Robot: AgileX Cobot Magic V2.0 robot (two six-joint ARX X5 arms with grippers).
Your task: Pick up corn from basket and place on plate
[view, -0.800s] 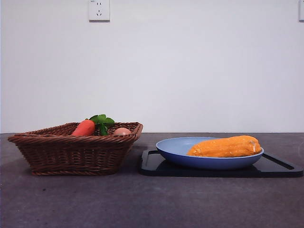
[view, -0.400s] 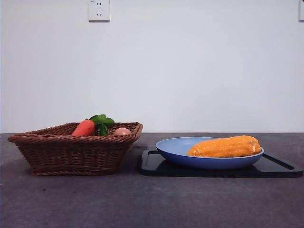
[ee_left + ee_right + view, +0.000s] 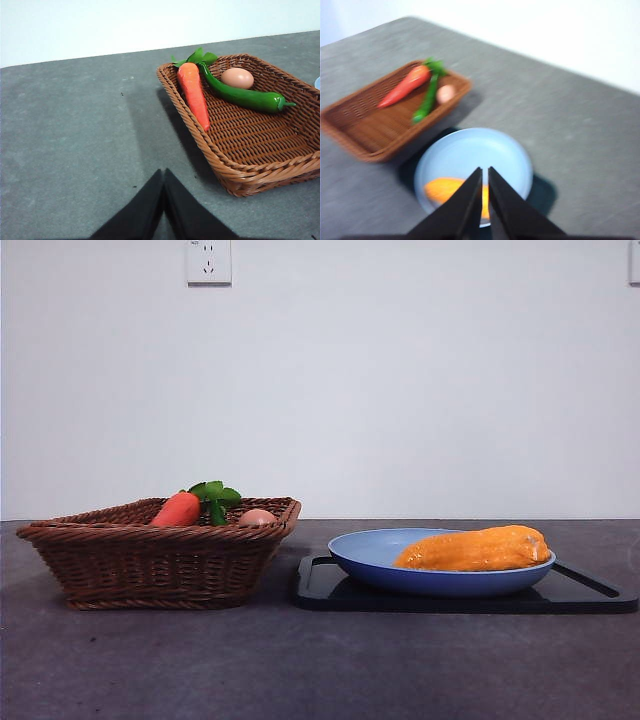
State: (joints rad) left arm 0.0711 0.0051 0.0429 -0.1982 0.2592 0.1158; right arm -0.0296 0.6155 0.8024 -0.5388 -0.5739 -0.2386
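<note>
The corn [image 3: 475,550], a long orange-yellow cob, lies on the light-blue plate [image 3: 365,552] at the right. The brown wicker basket [image 3: 150,560] stands to its left. In the right wrist view, which is blurred, my right gripper [image 3: 485,171] hangs shut high above the plate [image 3: 470,145], with the corn [image 3: 445,190] partly hidden behind its jaws. In the left wrist view, my left gripper [image 3: 164,174] is shut and empty over bare table, apart from the basket [image 3: 250,145]. Neither gripper shows in the front view.
A carrot [image 3: 194,92], a green pepper [image 3: 240,95] and a tan egg [image 3: 237,77] lie in the basket. The plate rests on a flat black tray [image 3: 330,590]. A white wall with a socket [image 3: 208,260] stands behind the table.
</note>
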